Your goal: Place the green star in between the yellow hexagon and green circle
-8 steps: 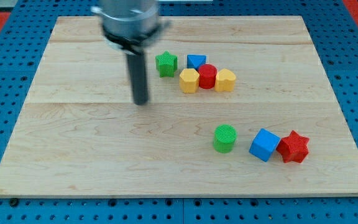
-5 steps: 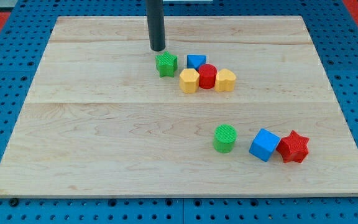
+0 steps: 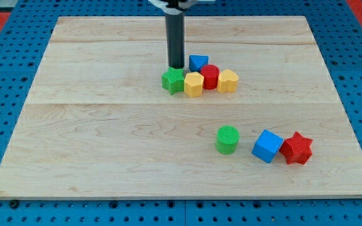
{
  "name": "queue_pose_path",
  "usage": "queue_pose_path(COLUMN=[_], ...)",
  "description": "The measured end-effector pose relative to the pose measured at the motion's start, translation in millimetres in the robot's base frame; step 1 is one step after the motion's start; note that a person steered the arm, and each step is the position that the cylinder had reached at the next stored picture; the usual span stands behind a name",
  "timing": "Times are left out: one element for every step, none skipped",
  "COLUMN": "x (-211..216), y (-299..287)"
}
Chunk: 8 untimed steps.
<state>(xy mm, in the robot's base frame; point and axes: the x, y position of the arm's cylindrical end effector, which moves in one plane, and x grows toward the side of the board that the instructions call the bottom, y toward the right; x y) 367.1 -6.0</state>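
On the wooden board (image 3: pixel 93 125) eight blocks: two green, two yellow, two red, two blue; my tip (image 3: pixel 176 66) touches the green star (image 3: pixel 173 81)

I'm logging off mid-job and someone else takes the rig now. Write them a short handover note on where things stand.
Tip: my tip sits at the upper edge of the green star, on the side toward the view's top, apparently touching it.
Blocks: the green star lies against the left side of the yellow hexagon. The green circle stands alone, lower and to the view's right.
Done: the star is beside the hexagon, not between the two.
Left: push the star down and rightward into the open gap between hexagon and circle, probably working from its upper left.
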Motion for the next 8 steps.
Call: queue_pose_path(x=[43.0, 47.7, 56.3, 60.2, 86.1, 111.4, 119.1, 107.8], y=[-25.2, -69.6, -110.5, -44.4, -41.2, -44.0, 22.3, 9.3])
